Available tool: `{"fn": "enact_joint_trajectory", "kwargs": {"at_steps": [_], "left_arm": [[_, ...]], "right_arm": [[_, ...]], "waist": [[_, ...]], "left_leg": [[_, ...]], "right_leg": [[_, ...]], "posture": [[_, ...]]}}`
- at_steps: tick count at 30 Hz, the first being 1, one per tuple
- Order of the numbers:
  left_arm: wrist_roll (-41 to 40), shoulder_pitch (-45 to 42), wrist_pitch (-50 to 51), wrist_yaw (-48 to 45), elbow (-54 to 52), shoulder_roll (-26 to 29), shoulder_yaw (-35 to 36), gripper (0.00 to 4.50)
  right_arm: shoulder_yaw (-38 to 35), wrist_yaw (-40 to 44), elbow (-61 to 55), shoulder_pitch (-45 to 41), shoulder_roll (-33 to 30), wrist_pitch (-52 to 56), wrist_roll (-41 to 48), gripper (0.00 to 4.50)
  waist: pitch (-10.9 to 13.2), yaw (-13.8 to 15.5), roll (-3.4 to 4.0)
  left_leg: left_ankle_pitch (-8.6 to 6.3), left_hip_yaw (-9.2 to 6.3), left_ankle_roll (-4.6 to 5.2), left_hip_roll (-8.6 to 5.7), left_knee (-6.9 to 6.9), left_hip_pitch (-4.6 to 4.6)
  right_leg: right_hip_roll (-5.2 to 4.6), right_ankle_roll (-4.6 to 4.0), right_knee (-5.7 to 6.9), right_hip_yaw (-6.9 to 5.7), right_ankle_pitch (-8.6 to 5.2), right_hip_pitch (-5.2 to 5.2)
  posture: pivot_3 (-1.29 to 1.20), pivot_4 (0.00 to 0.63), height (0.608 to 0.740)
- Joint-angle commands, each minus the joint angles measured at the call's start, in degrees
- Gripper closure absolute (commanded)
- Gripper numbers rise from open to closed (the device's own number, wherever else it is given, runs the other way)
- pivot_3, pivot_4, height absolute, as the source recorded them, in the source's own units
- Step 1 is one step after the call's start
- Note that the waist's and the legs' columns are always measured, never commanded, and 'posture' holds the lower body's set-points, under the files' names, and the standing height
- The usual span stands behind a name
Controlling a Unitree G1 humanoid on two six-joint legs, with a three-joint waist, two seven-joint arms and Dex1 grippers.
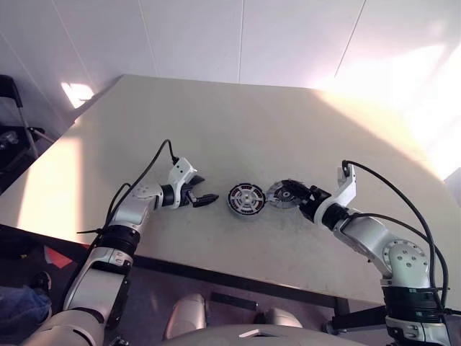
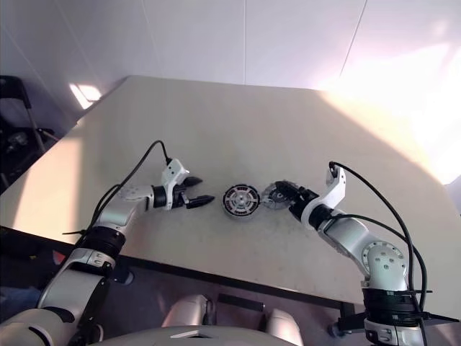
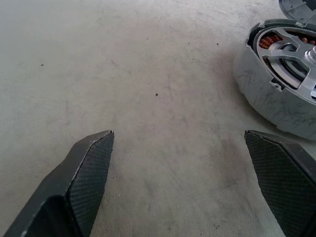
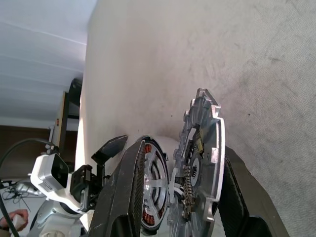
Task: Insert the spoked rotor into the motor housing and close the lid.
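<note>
Ribbed grey lid [image 4: 200, 163], toothed rim

Motor housing [image 3: 276, 84] is cut off by the left wrist view's edge, so only part of the copper windings and silver spokes shows. Just beyond the housing, a grey sliver of the lid [image 3: 298, 7] pokes in at the picture's corner, the rest cut off. Left gripper's fingers [image 3: 84, 177] are cropped at their bases.

In the right wrist view the lid [image 4: 205, 163] is seen edge-on between the right gripper's fingers [image 4: 126, 197], hiding much of the housing behind it; its ribbed face can't be read. The spoked rotor already sits inside the housing [image 1: 245, 199], as the head views show. The worktop's [image 1: 238, 130] corner nearest the right gripper [image 1: 292, 194] runs out of the picture.
</note>
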Motion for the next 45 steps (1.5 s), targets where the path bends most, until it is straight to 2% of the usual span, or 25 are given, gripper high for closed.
{"fn": "enact_joint_trajectory", "kwargs": {"at_steps": [1, 13, 17, 20, 21, 28, 38, 45], "left_arm": [[0.8, -0.6, 0.0, 1.2, 0.9, 0.3, 0.2, 0.00], [0.7, -0.5, -0.4, 1.7, 1.0, 0.4, 0.5, 0.00], [0.7, -0.6, -0.5, 1.9, 1.0, 0.4, 0.6, 0.00], [0.7, -0.5, -0.6, 2.0, 1.1, 0.4, 0.6, 0.00], [0.7, -0.6, -0.6, 2.1, 1.1, 0.4, 0.6, 0.00], [0.6, -0.4, -0.6, 2.1, 0.9, 0.6, 0.6, 0.00], [0.6, -0.4, -0.5, 2.2, 0.9, 0.8, 0.7, 0.00], [0.7, -0.5, -0.4, 2.2, 1.0, 0.7, 0.6, 0.00]], "right_arm": [[-0.5, 1.7, -1.2, -1.8, -0.1, 1.0, -0.4, 2.20], [-1.2, 2.7, -0.3, -4.3, 1.7, 1.6, -1.7, 2.20], [-1.4, 2.8, -0.1, -4.4, 2.1, 1.7, -1.7, 3.06], [-1.5, 2.8, 0.0, -4.6, 2.3, 1.8, -1.9, 4.20], [-1.6, 3.0, 0.0, -4.7, 2.3, 2.0, -2.0, 4.44], [-1.2, 4.7, -0.1, -5.2, 2.4, 3.2, -3.0, 4.43], [-1.0, 5.1, -0.5, -5.7, 3.0, 3.6, -7.0, 1.05], [-1.6, 3.5, -1.7, -6.8, 3.1, 4.8, -4.3, 1.05]], "waist": [[0.0, 0.0, 0.00], [0.0, -0.1, 0.00], [0.0, -0.1, 0.00], [0.0, -0.3, 0.00], [0.0, -0.4, 0.00], [0.0, -0.6, 0.00], [0.0, -0.8, 0.00], [0.0, -0.8, 0.00]], "left_leg": [[0.00, 0.00, 0.00, 0.00, 0.00, 0.00], [0.01, 0.00, -0.01, 0.00, 0.00, 0.00], [0.01, 0.00, -0.02, 0.00, 0.00, 0.00], [0.02, 0.01, -0.02, 0.00, 0.00, 0.00], [0.02, 0.00, -0.03, 0.00, 0.00, 0.00], [0.02, 0.01, -0.03, 0.00, 0.00, -0.03], [0.02, 0.01, -0.03, 0.01, 0.00, -0.05], [0.02, 0.01, -0.03, 0.00, 0.00, -0.04]], "right_leg": [[0.00, 0.00, 0.00, 0.00, 0.00, 0.00], [0.00, -0.01, 0.01, 0.00, 0.00, 0.00], [0.00, -0.03, 0.02, 0.00, 0.02, -0.01], [0.00, -0.04, 0.02, 0.00, 0.02, -0.01], [0.00, -0.04, 0.02, 0.00, 0.02, -0.01], [0.00, -0.05, 0.02, 0.00, 0.02, -0.04], [0.00, -0.07, 0.02, 0.00, 0.03, -0.05], [0.00, -0.07, 0.02, 0.00, 0.03, -0.05]], "posture": [[0.00, 0.000, 0.740], [0.00, 0.000, 0.740], [0.00, 0.000, 0.740], [0.00, 0.000, 0.740], [0.00, 0.000, 0.740], [0.00, 0.000, 0.740], [0.00, 0.000, 0.740], [0.00, 0.000, 0.740]]}}
